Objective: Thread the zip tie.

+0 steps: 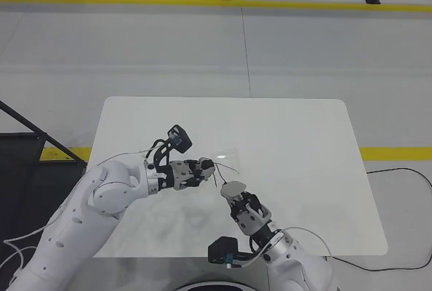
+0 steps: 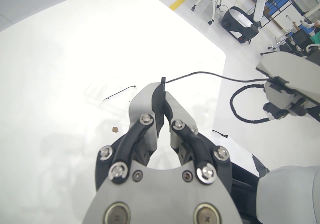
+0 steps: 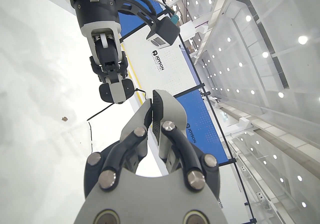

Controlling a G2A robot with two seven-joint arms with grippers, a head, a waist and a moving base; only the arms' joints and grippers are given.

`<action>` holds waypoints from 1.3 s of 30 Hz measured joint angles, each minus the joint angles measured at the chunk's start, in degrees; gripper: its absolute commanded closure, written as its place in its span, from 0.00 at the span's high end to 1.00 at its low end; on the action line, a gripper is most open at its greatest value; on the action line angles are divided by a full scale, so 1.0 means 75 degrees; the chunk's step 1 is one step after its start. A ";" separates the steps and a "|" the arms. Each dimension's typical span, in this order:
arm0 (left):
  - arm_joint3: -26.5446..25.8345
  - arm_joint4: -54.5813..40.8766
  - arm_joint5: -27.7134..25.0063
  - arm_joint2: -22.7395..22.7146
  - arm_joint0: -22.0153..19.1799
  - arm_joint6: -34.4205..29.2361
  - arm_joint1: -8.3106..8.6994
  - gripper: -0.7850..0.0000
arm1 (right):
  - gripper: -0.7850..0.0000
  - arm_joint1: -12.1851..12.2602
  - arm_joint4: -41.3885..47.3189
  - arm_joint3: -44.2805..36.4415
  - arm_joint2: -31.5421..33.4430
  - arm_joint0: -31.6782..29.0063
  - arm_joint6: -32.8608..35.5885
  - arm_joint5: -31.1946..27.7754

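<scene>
Down at the bottom centre of the top view, the right gripper [image 1: 231, 189] rises from the frame's lower edge, forearm angled up and slightly left. Its fingers are pinched together on one end of the zip tie [image 2: 200, 73]. The thin black strap arcs through open air to the left gripper [image 2: 163, 92], just above and left of the right one. The left gripper's pads are closed on the other end, so the small square head sticks out past the fingertips. Holding both ends aloft with the tips nearly facing looks meant to line the strap end up with the head; I judge it not yet threaded. The left forearm reaches in from the lower left, wrist roughly level. Beyond, toward the middle of the table [image 1: 296, 124], a clear sheet [image 2: 96, 97] carries a second tie [image 2: 120, 91].
</scene>
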 measured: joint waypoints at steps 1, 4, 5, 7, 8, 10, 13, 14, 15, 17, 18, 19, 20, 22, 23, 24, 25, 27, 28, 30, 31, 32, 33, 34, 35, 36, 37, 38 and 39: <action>-0.0008 0.0023 -0.0028 -0.0002 0.0005 0.0004 0.0002 0.00 | 0.00 0.0004 -0.0017 0.0004 -0.0009 0.0008 0.0007 -0.0032; -0.0030 0.0105 -0.0108 -0.0018 0.0030 0.0061 0.0007 0.00 | 0.00 0.0025 -0.0120 0.0009 -0.0036 0.0045 -0.0022 -0.0209; -0.0038 0.0137 -0.0136 -0.0023 0.0039 0.0089 0.0008 0.00 | 0.00 0.0032 -0.0159 0.0010 -0.0041 0.0053 -0.0042 -0.0260; -0.0051 0.0207 -0.0218 -0.0036 0.0065 0.0153 0.0012 0.00 | 0.00 0.0053 -0.0274 0.0020 -0.0053 0.0069 -0.0100 -0.0373; -0.0056 0.0228 -0.0251 -0.0045 0.0076 0.0183 0.0014 0.00 | 0.00 0.0061 -0.0319 0.0022 -0.0058 0.0074 -0.0118 -0.0414; -0.0072 0.0282 -0.0325 -0.0072 0.0105 0.0269 0.0018 0.00 | 0.00 0.0081 -0.0432 0.0035 -0.0078 0.0084 -0.0165 -0.0514; -0.0099 0.0340 -0.0406 -0.0113 0.0157 0.0386 0.0025 0.00 | 0.00 0.0109 -0.0583 0.0043 -0.0093 0.0099 -0.0214 -0.0667; -0.0106 0.0352 -0.0427 -0.0126 0.0171 0.0409 0.0027 0.00 | 0.00 0.0118 -0.0632 0.0043 -0.0095 0.0105 -0.0225 -0.0716; -0.0116 0.0364 -0.0453 -0.0141 0.0188 0.0436 0.0030 0.00 | 0.00 0.0129 -0.0683 0.0042 -0.0101 0.0111 -0.0236 -0.0769; -0.0130 0.0386 -0.0485 -0.0160 0.0211 0.0465 0.0034 0.00 | 0.00 0.0143 -0.0742 0.0045 -0.0110 0.0118 -0.0240 -0.0835; -0.0139 0.0396 -0.0494 -0.0173 0.0224 0.0482 0.0037 0.00 | 0.00 0.0150 -0.0758 0.0047 -0.0117 0.0122 -0.0238 -0.0858; -0.0146 0.0403 -0.0498 -0.0183 0.0234 0.0496 0.0039 0.00 | 0.00 0.0155 -0.0766 0.0050 -0.0121 0.0126 -0.0234 -0.0872; -0.0154 0.0412 -0.0505 -0.0191 0.0242 0.0508 0.0040 0.00 | 0.00 0.0160 -0.0777 0.0052 -0.0125 0.0130 -0.0228 -0.0889; -0.0170 0.0434 -0.0530 -0.0203 0.0259 0.0518 0.0044 0.00 | 0.00 0.0170 -0.0794 0.0054 -0.0133 0.0143 -0.0210 -0.0914; -0.0179 0.0450 -0.0552 -0.0208 0.0262 0.0517 0.0046 0.00 | 0.00 0.0174 -0.0793 0.0053 -0.0136 0.0146 -0.0195 -0.0915; -0.0187 0.0478 -0.0586 -0.0212 0.0270 0.0519 0.0049 0.00 | 0.00 0.0177 -0.0780 0.0049 -0.0139 0.0146 -0.0170 -0.0898; -0.0193 0.0504 -0.0607 -0.0213 0.0277 0.0523 0.0051 0.00 | 0.00 0.0179 -0.0758 0.0046 -0.0142 0.0144 -0.0152 -0.0870; -0.0217 0.0603 -0.0643 -0.0216 0.0295 0.0560 0.0054 0.00 | 0.00 0.0182 -0.0689 0.0034 -0.0141 0.0138 -0.0117 -0.0785; -0.0233 0.0667 -0.0656 -0.0216 0.0304 0.0587 0.0055 0.00 | 0.00 0.0184 -0.0663 0.0028 -0.0139 0.0136 -0.0112 -0.0756; -0.0281 0.0857 -0.0682 -0.0209 0.0338 0.0668 0.0056 0.00 | 0.00 0.0190 -0.0600 0.0015 -0.0132 0.0122 -0.0114 -0.0669; -0.0303 0.0942 -0.0696 -0.0199 0.0356 0.0705 0.0056 0.00 | 0.00 0.0193 -0.0575 0.0010 -0.0126 0.0114 -0.0115 -0.0630; -0.0326 0.1027 -0.0710 -0.0190 0.0374 0.0742 0.0056 0.00 | 0.00 0.0196 -0.0550 0.0003 -0.0117 0.0109 -0.0115 -0.0592; -0.0359 0.1139 -0.0732 -0.0178 0.0399 0.0798 0.0056 0.00 | 0.00 0.0199 -0.0517 -0.0003 -0.0104 0.0100 -0.0109 -0.0529; -0.0386 0.1221 -0.0750 -0.0171 0.0420 0.0847 0.0056 0.00 | 0.00 0.0201 -0.0497 -0.0007 -0.0097 0.0090 -0.0094 -0.0472; -0.0414 0.1302 -0.0770 -0.0166 0.0443 0.0898 0.0056 0.00 | 0.00 0.0202 -0.0481 -0.0014 -0.0088 0.0079 -0.0065 -0.0395; -0.0443 0.1391 -0.0795 -0.0162 0.0476 0.0956 0.0056 0.00 | 0.00 0.0201 -0.0461 -0.0021 -0.0077 0.0061 -0.0005 -0.0273; -0.0461 0.1436 -0.0810 -0.0161 0.0498 0.0988 0.0057 0.00 | 0.00 0.0200 -0.0451 -0.0025 -0.0073 0.0046 0.0046 -0.0172; -0.0475 0.1469 -0.0825 -0.0163 0.0515 0.1011 0.0058 0.00 | 0.00 0.0197 -0.0448 -0.0030 -0.0072 0.0033 0.0099 -0.0061; -0.0489 0.1503 -0.0841 -0.0167 0.0532 0.1027 0.0061 0.00 | 0.00 0.0194 -0.0446 -0.0034 -0.0076 0.0013 0.0160 0.0104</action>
